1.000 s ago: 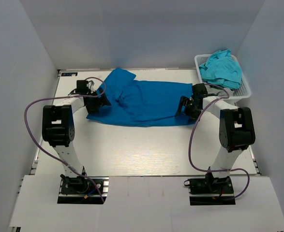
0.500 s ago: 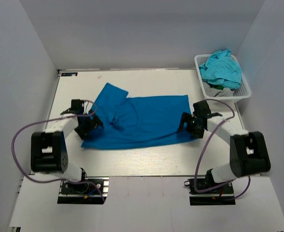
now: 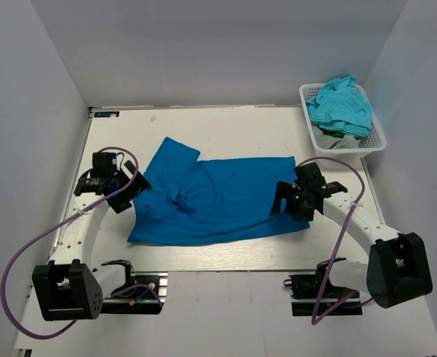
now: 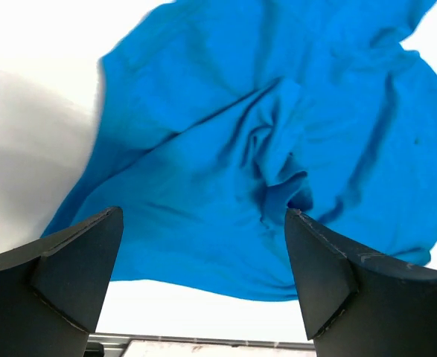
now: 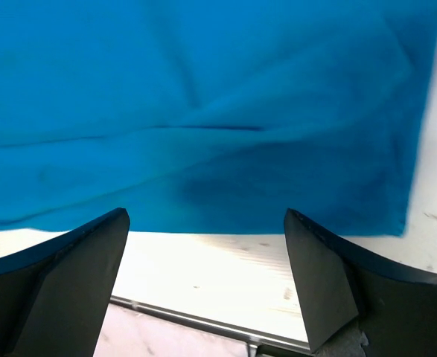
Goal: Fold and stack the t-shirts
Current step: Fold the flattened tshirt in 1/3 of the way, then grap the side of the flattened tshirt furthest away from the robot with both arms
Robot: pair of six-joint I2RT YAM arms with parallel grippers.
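Note:
A royal blue t-shirt lies spread and wrinkled across the middle of the white table, one sleeve pointing to the far left. My left gripper hovers at its left edge, open and empty. In the left wrist view the blue t-shirt fills the space beyond the left gripper. My right gripper is over the shirt's right edge, open too. The right wrist view shows the blue t-shirt ahead of the right gripper, with bare table between the fingers. Turquoise t-shirts are piled in the basket.
A white lattice basket stands at the far right corner of the table. Grey walls enclose the table on the left, back and right. The table's metal near edge shows just below the right gripper. Purple cables loop beside both arms.
Both arms have drawn back toward the near edge, and the blue t-shirt has shifted nearer with them. It now lies flatter, and both grippers stand at its side edges.

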